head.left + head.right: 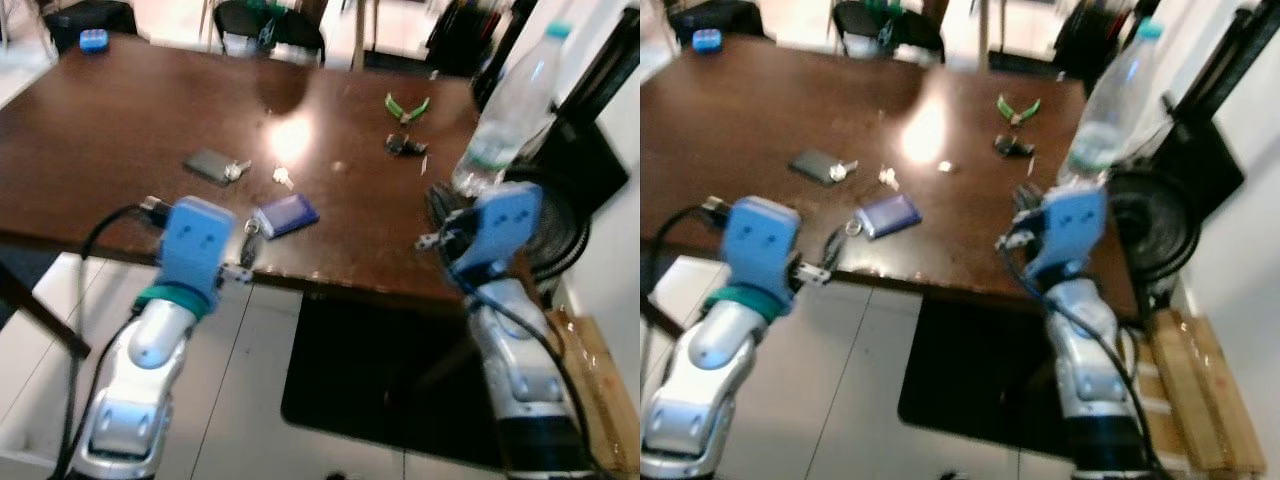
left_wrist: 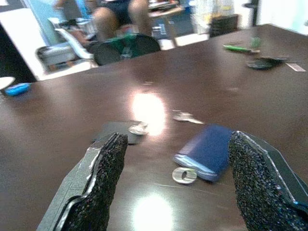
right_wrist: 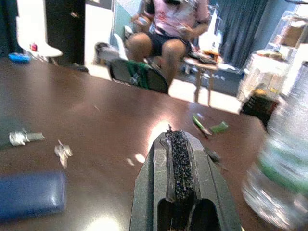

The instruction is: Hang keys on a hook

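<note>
Blurred loose keys (image 1: 283,177) mid-table; water bottle (image 3: 284,159) cut off at the frame edge.

Blue key pouch (image 1: 286,215) with metal ring (image 2: 184,175) lies flat near the table's front edge

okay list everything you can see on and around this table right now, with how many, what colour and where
table: 1, dark brown, ahead of the robot
blue pouch: 1, blue, near front edge, with a key ring beside it
dark fob: 1, grey-black, left of centre, keys attached
loose key: 1, silver, centre
pliers: 1, green handles, far right
black item: 1, just nearer than the pliers
bottle: 1, clear with teal cap, right edge
blue object: 1, far left corner
chair: 1, black, beyond the table
person: 1, seated beyond the table
left gripper: 1, black, open, facing the pouch
right gripper: 1, black, shut, over the table's right part
</note>
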Tool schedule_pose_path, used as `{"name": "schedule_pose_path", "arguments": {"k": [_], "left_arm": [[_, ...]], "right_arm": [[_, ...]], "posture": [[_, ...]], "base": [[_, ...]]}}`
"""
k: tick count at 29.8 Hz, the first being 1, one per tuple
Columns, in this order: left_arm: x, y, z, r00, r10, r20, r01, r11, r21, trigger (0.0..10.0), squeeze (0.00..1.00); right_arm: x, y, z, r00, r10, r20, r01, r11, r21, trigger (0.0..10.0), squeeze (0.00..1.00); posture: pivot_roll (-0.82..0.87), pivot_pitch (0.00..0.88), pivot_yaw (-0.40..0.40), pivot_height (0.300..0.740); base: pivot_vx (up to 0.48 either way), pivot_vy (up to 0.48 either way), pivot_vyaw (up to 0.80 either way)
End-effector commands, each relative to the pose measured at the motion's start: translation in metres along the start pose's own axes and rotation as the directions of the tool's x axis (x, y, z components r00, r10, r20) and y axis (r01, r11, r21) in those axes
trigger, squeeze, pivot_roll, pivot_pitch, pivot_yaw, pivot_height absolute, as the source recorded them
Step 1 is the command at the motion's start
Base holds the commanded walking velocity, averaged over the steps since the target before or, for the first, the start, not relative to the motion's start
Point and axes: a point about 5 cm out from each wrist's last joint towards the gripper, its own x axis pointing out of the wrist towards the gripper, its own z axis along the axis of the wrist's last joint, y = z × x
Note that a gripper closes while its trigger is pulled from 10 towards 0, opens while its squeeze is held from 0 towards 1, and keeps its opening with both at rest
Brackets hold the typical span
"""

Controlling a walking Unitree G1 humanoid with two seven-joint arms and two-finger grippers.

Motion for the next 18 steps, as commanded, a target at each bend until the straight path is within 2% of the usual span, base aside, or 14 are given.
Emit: {"name": "schedule_pose_path", "arguments": {"k": [1, 15, 18], "left_arm": [[-0.0022, 0.0019, -0.0058, 1.000, 0.010, -0.028, -0.010, 1.000, 0.006, 10.0, 0.00], [-0.0026, 0.0020, -0.0084, 0.999, 0.014, -0.043, -0.014, 1.000, 0.010, 10.0, 0.00], [-0.0023, 0.0009, -0.0093, 0.998, 0.012, -0.054, -0.012, 1.000, -0.002, 10.0, 0.00]], "right_arm": [[-0.0010, 0.0071, -0.0035, 1.000, 0.022, -0.011, -0.022, 1.000, 0.013, 10.0, 0.00], [-0.0016, 0.0072, -0.0038, 1.000, 0.021, -0.013, -0.021, 1.000, 0.012, 10.0, 0.00], [-0.0018, 0.0073, -0.0039, 1.000, 0.023, -0.014, -0.022, 1.000, 0.012, 10.0, 0.00]], "posture": [[-0.13, 0.113, 0.040, 0.740], [-0.14, 0.115, 0.039, 0.740], [-0.14, 0.115, 0.039, 0.740]], "base": [[0.458, 0.000, 0.00], [0.364, 0.000, 0.00], [0.000, 0.000, 0.00]]}}
